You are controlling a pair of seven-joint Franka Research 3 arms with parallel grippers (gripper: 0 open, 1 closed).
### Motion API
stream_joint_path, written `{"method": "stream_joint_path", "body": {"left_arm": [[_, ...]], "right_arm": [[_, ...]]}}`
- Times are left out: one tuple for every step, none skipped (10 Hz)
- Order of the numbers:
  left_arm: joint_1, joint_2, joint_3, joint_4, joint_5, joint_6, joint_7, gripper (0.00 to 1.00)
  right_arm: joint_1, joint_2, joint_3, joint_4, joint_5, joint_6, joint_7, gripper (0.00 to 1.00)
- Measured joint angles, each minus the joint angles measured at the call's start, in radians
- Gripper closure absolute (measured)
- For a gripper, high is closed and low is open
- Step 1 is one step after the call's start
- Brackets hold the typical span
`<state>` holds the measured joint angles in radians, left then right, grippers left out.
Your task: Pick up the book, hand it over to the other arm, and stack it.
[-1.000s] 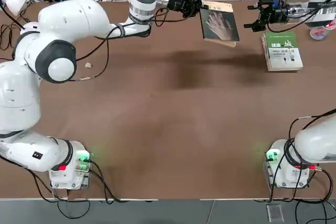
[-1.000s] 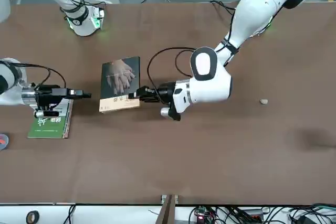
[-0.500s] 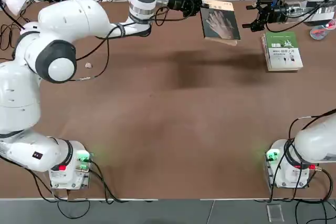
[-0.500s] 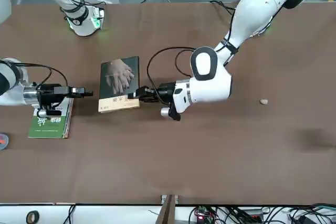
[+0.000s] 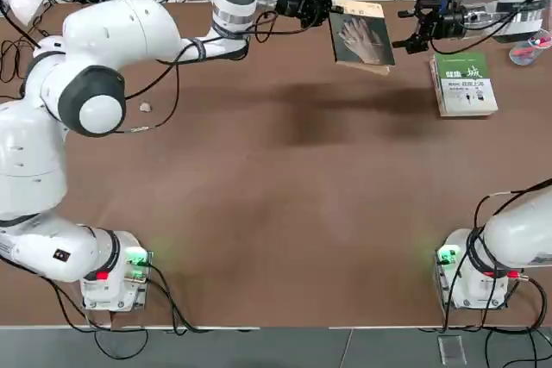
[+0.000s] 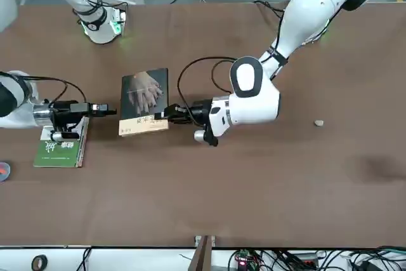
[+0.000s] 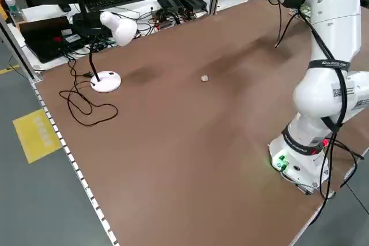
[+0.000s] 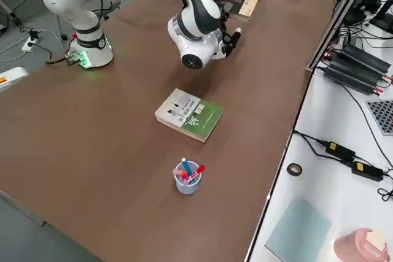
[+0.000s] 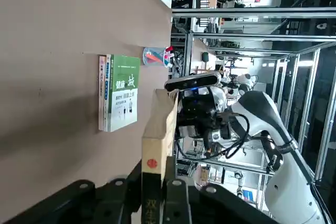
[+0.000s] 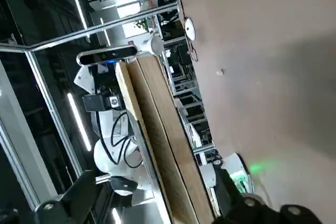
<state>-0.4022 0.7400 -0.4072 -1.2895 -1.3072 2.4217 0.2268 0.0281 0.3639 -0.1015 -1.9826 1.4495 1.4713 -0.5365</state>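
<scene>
Comparing with a moment ago, we see that the right gripper (image 5: pixel 398 42) has come closer to the book (image 5: pixel 361 34), and only a small gap is left between its tips and the book's free edge. The book itself has hardly moved. It is lifted above the table (image 5: pixel 276 178), just beside the green book (image 5: pixel 464 84), and the left gripper (image 5: pixel 329 9) holds it clamped by the edge far from the green book. We judge that the handover is about to begin but the right arm has not taken the book yet.

The right fingers (image 10: pixel 73 198) stand apart, and in the right wrist view the book's edge lies between them, so they seem ready to shut on it.

Some things are hard to see. In the left side view the book and both grippers are cut off. We cannot tell exactly how high the book hangs over the table. We also cannot tell whether the right fingers already touch the cover.
</scene>
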Motion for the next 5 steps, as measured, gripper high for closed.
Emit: {"method": "stream_joint_path", "body": {"left_arm": [[0.0, 0.0, 0.0, 0.0, 0.0, 0.0, 0.0, 0.98], [0.0, 0.0, 0.0, 0.0, 0.0, 0.0, 0.0, 0.98], [0.0, 0.0, 0.0, 0.0, 0.0, 0.0, 0.0, 0.98], [0.0, 0.0, 0.0, 0.0, 0.0, 0.0, 0.0, 0.98], [0.0, 0.0, 0.0, 0.0, 0.0, 0.0, 0.0, 0.98]], "right_arm": [[0.005, 0.0, 0.003, 0.0, 0.0, 0.002, 0.0, 0.0], [0.008, 0.0, 0.008, 0.0, 0.0, 0.004, 0.0, 0.0], [0.009, 0.0, 0.014, 0.0, 0.0, 0.009, 0.0, 0.0], [0.009, 0.0, 0.02, 0.0, 0.0, 0.013, 0.0, 0.0], [0.01, 0.0, 0.025, 0.0, 0.0, 0.016, 0.0, 0.0]]}}
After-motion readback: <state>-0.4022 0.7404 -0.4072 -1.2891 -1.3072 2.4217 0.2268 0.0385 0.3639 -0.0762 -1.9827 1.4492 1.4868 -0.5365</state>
